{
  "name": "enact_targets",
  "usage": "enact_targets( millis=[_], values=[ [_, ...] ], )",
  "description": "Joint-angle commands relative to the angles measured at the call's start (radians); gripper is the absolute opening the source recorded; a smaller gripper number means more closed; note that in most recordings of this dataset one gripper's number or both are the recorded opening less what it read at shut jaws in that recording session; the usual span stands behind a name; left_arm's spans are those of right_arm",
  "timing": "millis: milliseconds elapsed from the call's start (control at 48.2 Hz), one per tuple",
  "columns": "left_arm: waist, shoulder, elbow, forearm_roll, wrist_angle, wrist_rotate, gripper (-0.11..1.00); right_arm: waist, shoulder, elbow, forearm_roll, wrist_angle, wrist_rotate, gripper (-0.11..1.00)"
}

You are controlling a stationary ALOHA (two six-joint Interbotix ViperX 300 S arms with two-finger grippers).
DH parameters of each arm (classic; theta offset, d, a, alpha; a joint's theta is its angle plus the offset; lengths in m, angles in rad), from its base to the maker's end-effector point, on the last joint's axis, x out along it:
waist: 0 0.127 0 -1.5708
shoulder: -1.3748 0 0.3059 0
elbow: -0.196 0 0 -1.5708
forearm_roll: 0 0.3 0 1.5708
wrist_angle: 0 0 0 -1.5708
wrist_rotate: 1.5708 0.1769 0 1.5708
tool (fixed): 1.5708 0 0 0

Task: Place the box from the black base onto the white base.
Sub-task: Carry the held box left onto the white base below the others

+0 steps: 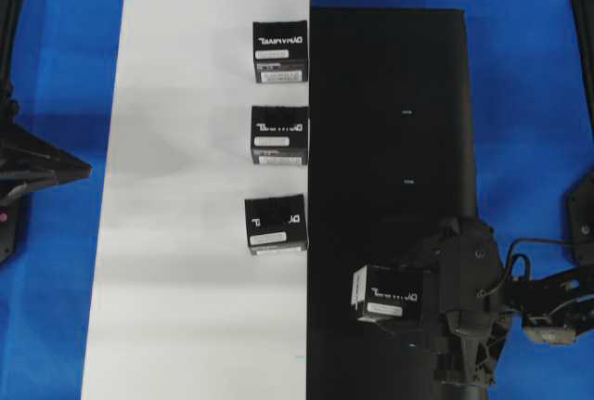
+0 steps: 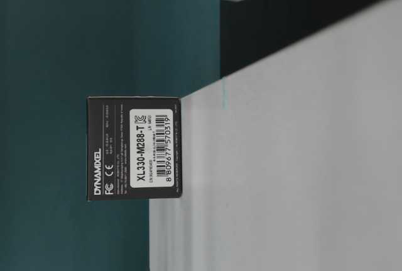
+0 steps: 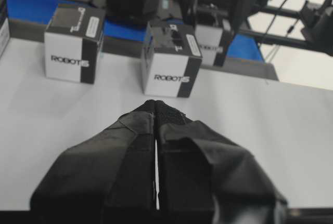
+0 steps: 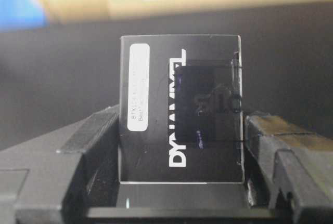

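My right gripper (image 1: 401,300) is shut on the box (image 1: 380,294), a small black cube with white lettering and a white label, over the near end of the black base (image 1: 390,140). In the right wrist view the fingers (image 4: 99,130) press both sides of the box (image 4: 179,104). I cannot tell whether it still touches the sheet. The white base (image 1: 186,187) lies just left of the black base. My left gripper (image 3: 155,105) is shut and empty, high over the blue tabletop left of the white base (image 3: 260,130).
Three look-alike boxes (image 1: 280,51) (image 1: 279,135) (image 1: 276,225) stand in a row along the white base's right edge. Two of them (image 3: 73,42) (image 3: 169,57) face the left gripper. Blue tabletop (image 1: 529,94) surrounds both sheets.
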Motion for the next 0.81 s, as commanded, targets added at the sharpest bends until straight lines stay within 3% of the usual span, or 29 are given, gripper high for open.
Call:
enact_targets(
  millis=[0, 311, 477, 643, 788],
  values=[
    [-0.003, 0.009, -0.029, 0.002, 0.000, 0.000, -0.03, 0.015, -0.006, -0.048, 0.000, 0.020, -0.006, 0.59],
    [-0.005, 0.011, -0.029, 0.002, 0.000, 0.002, -0.03, 0.057, 0.032, -0.201, 0.034, 0.135, -0.049, 0.59],
    [-0.006, 0.009, -0.029, 0.002, 0.018, 0.002, -0.03, 0.063, 0.080, -0.291, 0.095, 0.195, -0.141, 0.59],
    [-0.014, 0.008, -0.031, 0.002, 0.026, 0.002, -0.03, 0.063, 0.144, -0.397, 0.179, 0.265, -0.288, 0.59],
    [-0.020, 0.006, -0.032, 0.002, 0.026, 0.002, -0.03, 0.054, 0.204, -0.482, 0.210, 0.316, -0.377, 0.59]
  ],
)
